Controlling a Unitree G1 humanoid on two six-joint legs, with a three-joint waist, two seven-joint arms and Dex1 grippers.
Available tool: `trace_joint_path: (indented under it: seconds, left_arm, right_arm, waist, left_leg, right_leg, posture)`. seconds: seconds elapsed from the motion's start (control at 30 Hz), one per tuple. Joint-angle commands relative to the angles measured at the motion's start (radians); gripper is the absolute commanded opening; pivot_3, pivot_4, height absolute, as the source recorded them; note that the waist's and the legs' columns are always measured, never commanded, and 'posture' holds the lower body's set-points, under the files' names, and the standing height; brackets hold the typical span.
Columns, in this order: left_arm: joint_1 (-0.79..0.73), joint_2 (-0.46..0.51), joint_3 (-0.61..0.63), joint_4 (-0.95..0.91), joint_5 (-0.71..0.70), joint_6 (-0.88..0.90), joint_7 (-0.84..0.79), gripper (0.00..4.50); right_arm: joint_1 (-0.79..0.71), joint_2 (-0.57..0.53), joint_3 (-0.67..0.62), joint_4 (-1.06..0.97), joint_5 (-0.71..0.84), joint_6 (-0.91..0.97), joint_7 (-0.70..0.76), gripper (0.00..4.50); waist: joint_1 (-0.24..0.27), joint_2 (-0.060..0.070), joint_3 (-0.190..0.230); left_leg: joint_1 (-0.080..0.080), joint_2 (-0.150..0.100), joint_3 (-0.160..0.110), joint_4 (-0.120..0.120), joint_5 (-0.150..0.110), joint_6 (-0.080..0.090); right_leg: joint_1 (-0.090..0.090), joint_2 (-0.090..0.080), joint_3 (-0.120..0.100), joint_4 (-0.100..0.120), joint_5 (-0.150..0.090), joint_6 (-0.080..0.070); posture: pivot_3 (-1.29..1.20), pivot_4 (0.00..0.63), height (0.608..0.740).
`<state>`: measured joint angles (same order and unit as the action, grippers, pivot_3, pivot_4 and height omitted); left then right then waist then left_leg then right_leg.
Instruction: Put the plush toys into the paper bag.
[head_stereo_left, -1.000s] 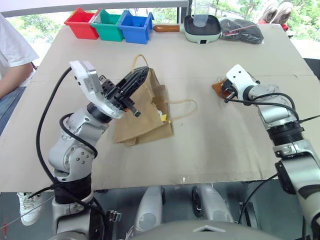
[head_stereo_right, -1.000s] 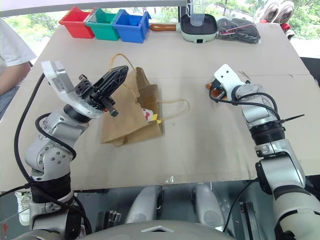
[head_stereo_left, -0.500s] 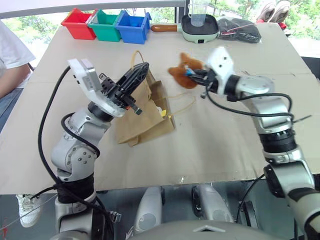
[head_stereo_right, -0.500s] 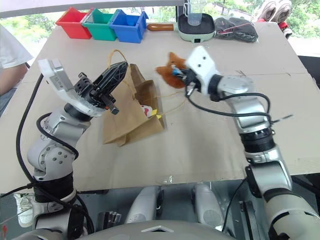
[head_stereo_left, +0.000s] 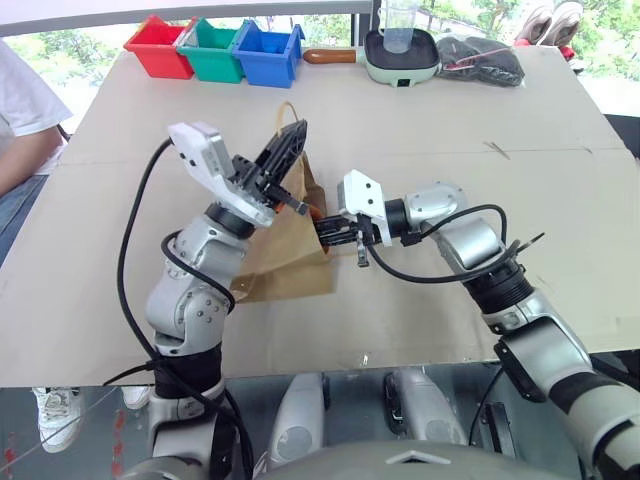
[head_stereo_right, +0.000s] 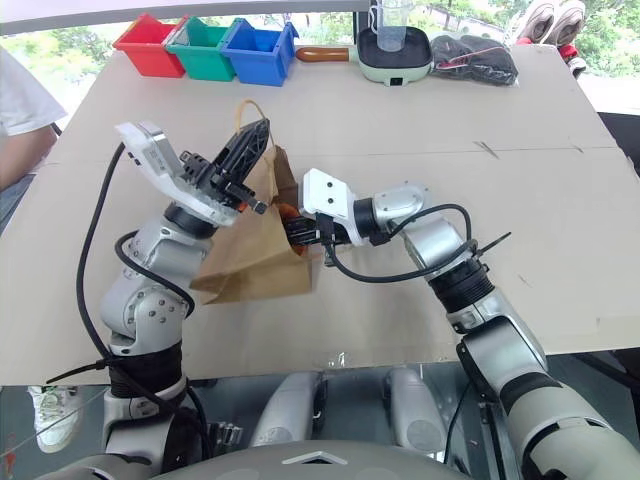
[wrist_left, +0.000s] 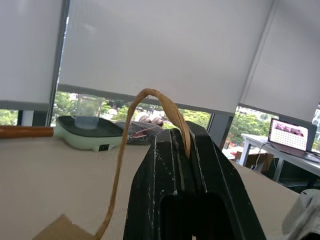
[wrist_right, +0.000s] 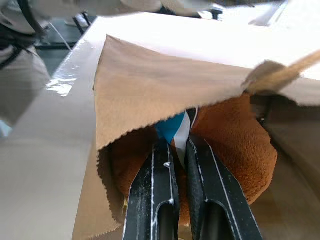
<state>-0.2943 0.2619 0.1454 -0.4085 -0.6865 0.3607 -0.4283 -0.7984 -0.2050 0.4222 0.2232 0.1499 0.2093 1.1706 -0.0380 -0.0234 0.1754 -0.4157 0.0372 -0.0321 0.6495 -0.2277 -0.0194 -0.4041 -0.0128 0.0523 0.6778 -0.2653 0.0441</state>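
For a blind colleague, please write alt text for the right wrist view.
The right gripper, shut on the blue tag of the brown bear toy, pushes it into the open mouth of the paper bag. The bag's upper flap hangs over the toy, and a twisted paper handle crosses above.

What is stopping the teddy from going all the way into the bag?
Nothing visible blocks it. The left hand holds a bag handle up, so the paper bag gapes open. The right hand already has the brown bear at the mouth, under the paper edge.
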Motion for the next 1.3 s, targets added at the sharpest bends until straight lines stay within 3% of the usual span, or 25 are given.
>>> trace_joint_path:
  seconds: [0.03, 0.17, 0.27, 0.37, 0.47, 0.53, 0.6, 0.8, 0.83, 0.87, 1.0, 1.17, 1.3]
  left_arm:
    - [0.041, -0.023, -0.03, -0.102, -0.006, -0.013, 0.017, 0.0]
    - [0.052, -0.031, -0.034, -0.123, -0.013, -0.013, 0.03, 0.0]
    - [0.043, -0.021, -0.023, -0.121, -0.011, -0.011, 0.036, 0.0]
    - [0.044, -0.018, -0.022, -0.125, -0.024, -0.006, 0.038, 0.0]
    - [0.048, -0.017, -0.022, -0.142, -0.062, 0.008, 0.033, 0.0]
    - [0.052, -0.017, -0.024, -0.155, -0.087, 0.015, 0.03, 0.0]
    - [0.06, -0.01, -0.028, -0.172, -0.111, 0.027, 0.025, 0.0]
    - [0.082, 0.019, -0.015, -0.204, -0.162, 0.049, 0.017, 0.0]
    - [0.082, 0.029, -0.01, -0.199, -0.166, 0.05, 0.01, 0.0]
    - [0.08, 0.039, -0.004, -0.194, -0.169, 0.05, 0.002, 0.0]
    - [0.072, 0.096, 0.043, -0.173, -0.199, 0.056, -0.039, 0.0]
    - [0.089, 0.154, 0.096, -0.151, -0.236, 0.061, -0.092, 0.0]
    - [0.118, 0.199, 0.151, -0.147, -0.291, 0.069, -0.134, 0.0]
  right_arm:
    - [-0.02, 0.054, 0.014, 0.095, -0.059, -0.106, -0.061, 0.05]
    - [-0.01, 0.087, 0.037, 0.145, -0.081, -0.151, -0.04, 0.05]
    - [-0.026, 0.098, 0.044, 0.171, -0.149, -0.123, -0.132, 0.05]
    - [0.004, 0.098, 0.012, 0.1, -0.045, -0.118, -0.027, 0.05]
    - [-0.05, 0.132, 0.006, 0.203, -0.141, -0.143, -0.187, 0.05]
    - [-0.043, 0.147, 0.004, 0.218, -0.114, -0.2, -0.147, 0.05]
    - [-0.017, 0.178, -0.019, 0.159, -0.01, -0.14, -0.066, 0.05]
    - [-0.051, 0.216, -0.018, 0.282, -0.044, -0.19, -0.074, 0.05]
    - [-0.049, 0.209, -0.015, 0.304, -0.051, -0.211, -0.063, 0.6]
    - [-0.043, 0.2, -0.017, 0.305, -0.048, -0.217, -0.05, 0.81]
    - [-0.002, 0.127, -0.041, 0.209, -0.045, -0.198, -0.039, 2.38]
    - [0.061, -0.004, -0.084, 0.019, -0.037, -0.07, -0.073, 2.38]
    - [0.14, -0.148, -0.176, -0.24, 0.019, 0.261, -0.144, 2.38]
  waist:
    - [0.0, 0.0, 0.0]
    - [0.001, 0.0, 0.0]
    - [0.001, 0.0, 0.0]
    - [0.003, 0.0, 0.0]
    - [0.002, 0.0, 0.0]
    - [0.0, 0.0, 0.0]
    - [0.0, 0.0, 0.0]
    - [0.001, 0.0, 0.0]
    - [0.003, 0.0, 0.0]
    - [0.004, 0.0, 0.0]
    - [0.004, 0.0, 0.0]
    - [0.007, 0.0, 0.0]
    - [0.006, 0.0, 0.0]
  left_leg:
    - [0.0, 0.0, 0.0, 0.0, 0.0, 0.0]
    - [0.0, 0.0, 0.0, 0.0, 0.0, 0.0]
    - [0.0, 0.0, 0.0, 0.0, 0.0, 0.0]
    - [0.001, 0.0, 0.0, 0.0, 0.0, 0.0]
    - [0.0, 0.0, 0.0, 0.0, 0.0, 0.0]
    - [0.001, 0.0, 0.0, 0.0, 0.0, 0.0]
    - [0.001, 0.0, -0.001, 0.0, 0.0, 0.0]
    - [0.001, 0.0, 0.0, 0.0, 0.0, 0.0]
    - [0.001, 0.0, -0.001, 0.0, 0.0, 0.0]
    - [0.001, 0.0, -0.001, 0.0, 0.0, 0.0]
    - [0.0, 0.0, -0.001, 0.0, 0.0, 0.0]
    - [0.0, 0.0, -0.001, 0.0, 0.0, 0.0]
    - [0.0, 0.0, -0.001, 0.0, 0.0, 0.0]
  right_leg:
    - [0.0, 0.0, 0.0, 0.0, 0.0, 0.0]
    - [0.0, 0.0, 0.0, 0.001, 0.0, 0.0]
    - [0.0, 0.0, 0.0, 0.001, 0.0, 0.0]
    - [0.0, 0.0, 0.0, 0.001, 0.0, 0.0]
    - [0.0, 0.0, 0.0, 0.0, 0.0, 0.0]
    - [0.0, 0.001, 0.0, 0.001, 0.0, 0.0]
    - [0.0, 0.001, -0.001, 0.001, 0.0, 0.0]
    - [0.0, 0.0, 0.0, 0.0, 0.0, 0.0]
    - [0.0, 0.0, -0.001, 0.001, 0.0, 0.0]
    - [0.0, 0.0, -0.001, 0.0, 0.0, 0.0]
    - [0.0, 0.0, -0.001, 0.0, 0.0, 0.0]
    - [0.0, 0.0, -0.001, 0.0, 0.0, 0.0]
    - [0.0, 0.0, -0.001, 0.0, 0.0, 0.0]
  posture:
    - [0.0, 0.15, 0.74]
    - [0.0, 0.15, 0.74]
    - [0.0, 0.15, 0.74]
    - [0.0, 0.15, 0.74]
    - [0.0, 0.15, 0.74]
    - [0.0, 0.15, 0.74]
    - [0.0, 0.15, 0.74]
    - [0.0, 0.15, 0.74]
    - [0.0, 0.15, 0.74]
    - [0.0, 0.15, 0.74]
    - [0.0, 0.15, 0.74]
    - [0.0, 0.15, 0.74]
    - [0.0, 0.15, 0.74]
